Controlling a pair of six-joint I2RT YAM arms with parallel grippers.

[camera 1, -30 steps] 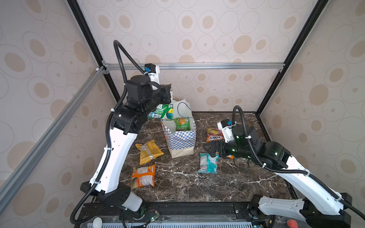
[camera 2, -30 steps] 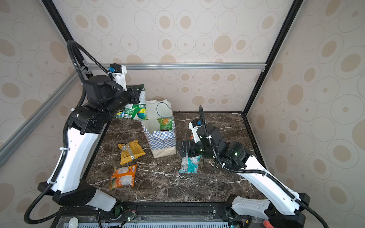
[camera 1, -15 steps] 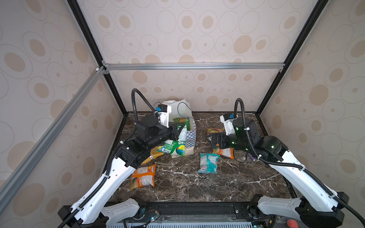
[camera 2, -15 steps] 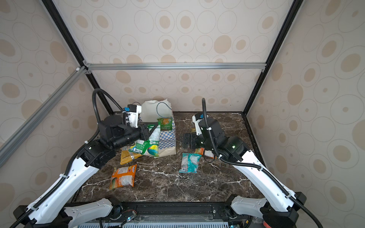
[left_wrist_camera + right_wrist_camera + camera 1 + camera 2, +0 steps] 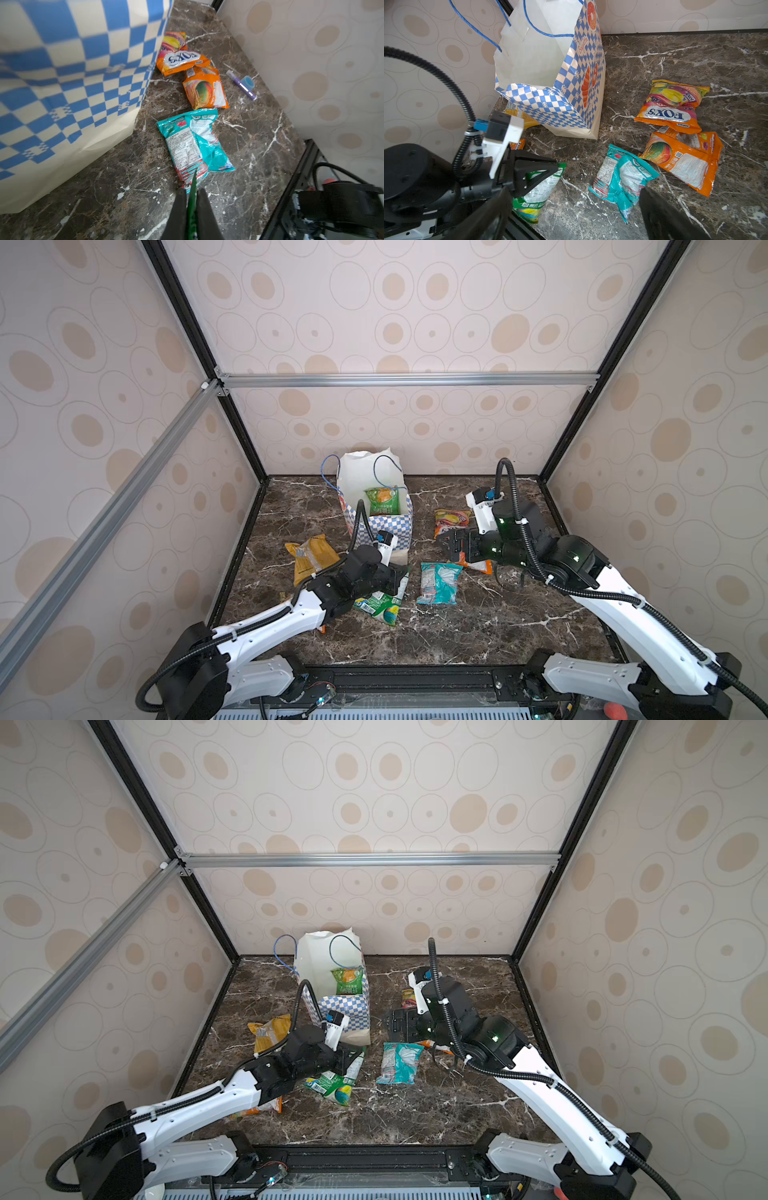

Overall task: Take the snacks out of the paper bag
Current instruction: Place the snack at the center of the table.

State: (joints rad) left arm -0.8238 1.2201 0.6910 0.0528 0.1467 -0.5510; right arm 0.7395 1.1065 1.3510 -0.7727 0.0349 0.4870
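The paper bag [image 5: 388,531] stands upright on the marble table [image 5: 457,635], right behind the left gripper [image 5: 192,192], and one green packet [image 5: 383,501] is still poking up inside it. The left gripper is clamped tight on the edge of a green-and-white packet [image 5: 380,603] that droops below it. The right gripper [image 5: 444,541] is spread wide, holding nothing, and hangs over the orange-and-white packet [image 5: 683,162], with the orange Fox's packet [image 5: 668,112] just beside. The teal packet [image 5: 438,583] lies between the two grippers. The mustard packet [image 5: 309,556] sits on the left gripper's other side. A purple marker [image 5: 243,86] lies out past the orange ones.
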